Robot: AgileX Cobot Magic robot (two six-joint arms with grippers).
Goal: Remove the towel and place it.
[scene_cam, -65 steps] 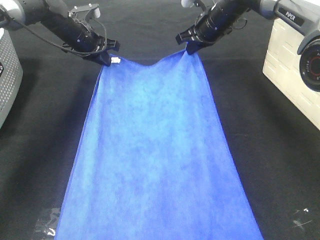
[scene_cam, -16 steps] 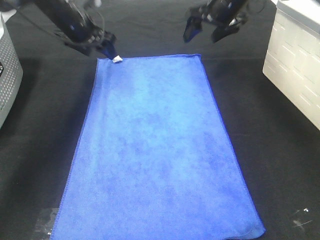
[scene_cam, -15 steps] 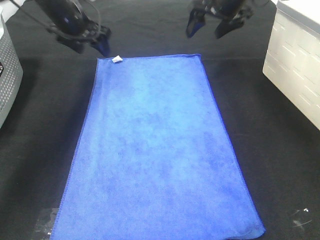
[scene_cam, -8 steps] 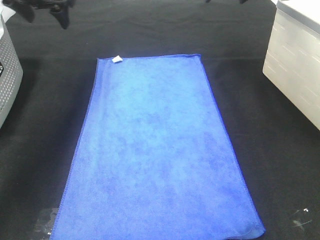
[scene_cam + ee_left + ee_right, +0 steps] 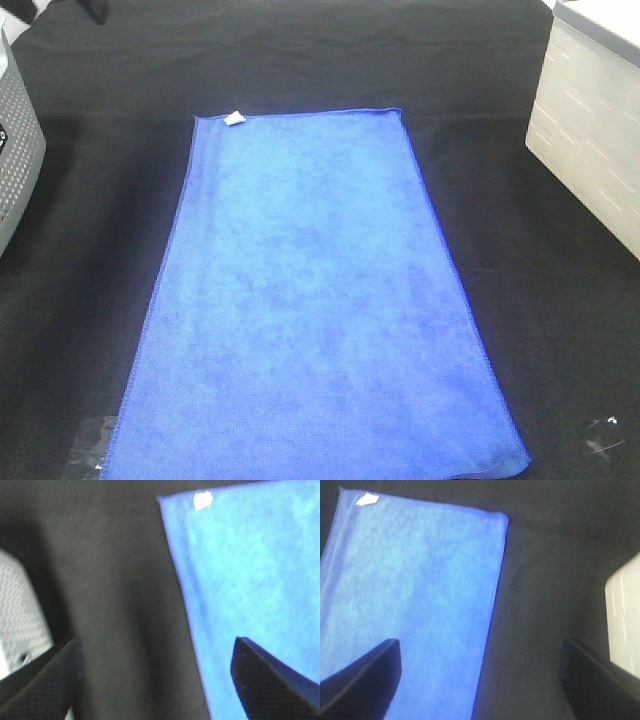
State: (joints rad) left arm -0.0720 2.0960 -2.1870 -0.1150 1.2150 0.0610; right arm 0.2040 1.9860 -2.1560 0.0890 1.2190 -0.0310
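towel (image 5: 315,300) lies spread flat on the black table cloth (image 5: 90,250), white tag (image 5: 234,118) at its far corner, apparently laid out as placed. left gripper (image 5: 155,680) and right gripper (image 5: 480,675) hang wide apart, empty, above it.

No writing can be read anywhere; the towel's (image 5: 320,300) small white tag (image 5: 234,118) looks blank.

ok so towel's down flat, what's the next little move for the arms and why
Probably just keep both arms lifted back and stop. The towel lies spread flat on the black cloth, between the grey basket and the white box. Both wrist views show jaws open, empty and well above it, so nothing seems left to adjust.
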